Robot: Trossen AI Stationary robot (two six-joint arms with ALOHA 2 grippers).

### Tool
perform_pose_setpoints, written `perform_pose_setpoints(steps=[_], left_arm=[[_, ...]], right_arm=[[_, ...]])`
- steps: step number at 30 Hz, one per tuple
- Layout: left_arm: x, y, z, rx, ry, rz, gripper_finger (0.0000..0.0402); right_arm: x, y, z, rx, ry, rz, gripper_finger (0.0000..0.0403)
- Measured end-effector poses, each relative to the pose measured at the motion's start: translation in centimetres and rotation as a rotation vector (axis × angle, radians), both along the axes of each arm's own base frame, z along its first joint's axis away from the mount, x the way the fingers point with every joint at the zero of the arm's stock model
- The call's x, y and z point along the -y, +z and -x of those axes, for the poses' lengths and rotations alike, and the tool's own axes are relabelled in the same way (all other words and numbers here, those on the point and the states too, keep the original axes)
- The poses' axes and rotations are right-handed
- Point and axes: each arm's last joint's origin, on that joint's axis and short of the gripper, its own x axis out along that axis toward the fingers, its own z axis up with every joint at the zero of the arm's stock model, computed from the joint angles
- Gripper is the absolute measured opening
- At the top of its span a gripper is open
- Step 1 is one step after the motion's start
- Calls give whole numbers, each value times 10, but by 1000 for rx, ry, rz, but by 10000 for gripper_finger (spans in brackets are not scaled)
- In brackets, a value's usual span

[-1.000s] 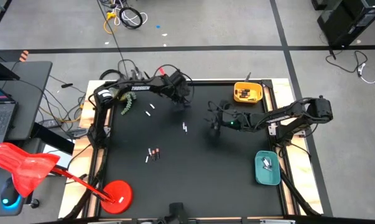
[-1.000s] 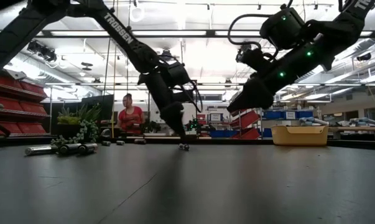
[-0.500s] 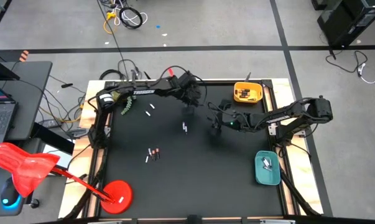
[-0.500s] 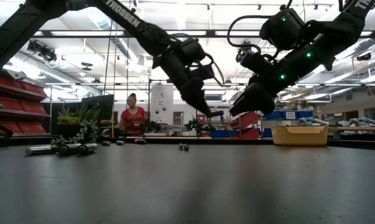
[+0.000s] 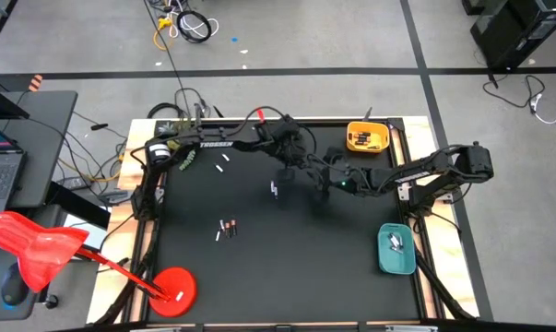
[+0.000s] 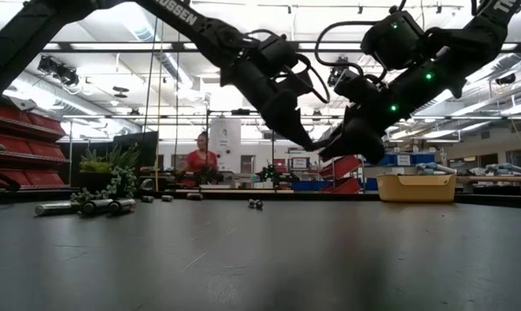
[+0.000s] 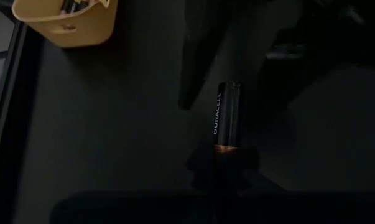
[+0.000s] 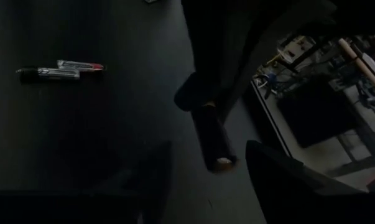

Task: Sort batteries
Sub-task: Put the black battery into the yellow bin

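Note:
My left gripper (image 5: 303, 167) is shut on a dark battery (image 7: 227, 118) with a copper end, held above the table's middle. My right gripper (image 5: 320, 177) is open right next to it. In the right wrist view its two fingers (image 8: 155, 171) stand either side of the battery's free end (image 8: 215, 149) without touching it. More batteries lie on the black table: a pair (image 5: 274, 189), a small group (image 5: 227, 228) and white ones (image 5: 224, 164). A green plant lies at the far left. My left gripper pinches the battery by its copper end (image 7: 226, 151) between its two fingers. The fingers slant down toward the table's right, and the battery sticks out beyond their tips, in line with them. It hangs clear of the table, its black end toward my right gripper.
A yellow tray (image 5: 367, 136) with batteries stands at the far right corner and a teal tray (image 5: 396, 249) at the near right. A red lamp-like stand (image 5: 171, 286) sits at the near left corner. A person (image 6: 200, 161) is in the room beyond the table.
My left gripper has risen from near the table top and swung toward the table's right, up to my right gripper, carrying the battery between that gripper's fingers. The batteries on the table lie as before.

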Motion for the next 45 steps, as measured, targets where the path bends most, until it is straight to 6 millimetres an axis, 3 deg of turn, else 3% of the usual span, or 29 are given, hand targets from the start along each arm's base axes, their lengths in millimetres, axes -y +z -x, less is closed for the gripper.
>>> perform_pose_setpoints(steps=[8,18,24,32,35,40,45], left_arm=[[7,3,-6,39,-12,-5,0],[12,2,-6,26,-19,1,0],[12,2,-6,25,6,9,8],[11,2,-7,9,74,-49,128],[9,4,-5,-3,105,-79,156],[11,20,3,7,105,-95,161],[13,35,11,10,116,-119,149]], right_arm=[[-1,0,-1,-2,27,-1,164],[-1,5,-6,-43,54,-17,54],[0,10,-9,-90,49,-32,54],[3,8,-7,-82,-23,-82,54],[3,5,-3,-119,-73,-112,54],[10,7,4,-157,-225,-190,54],[26,17,22,-86,-434,-251,54]])
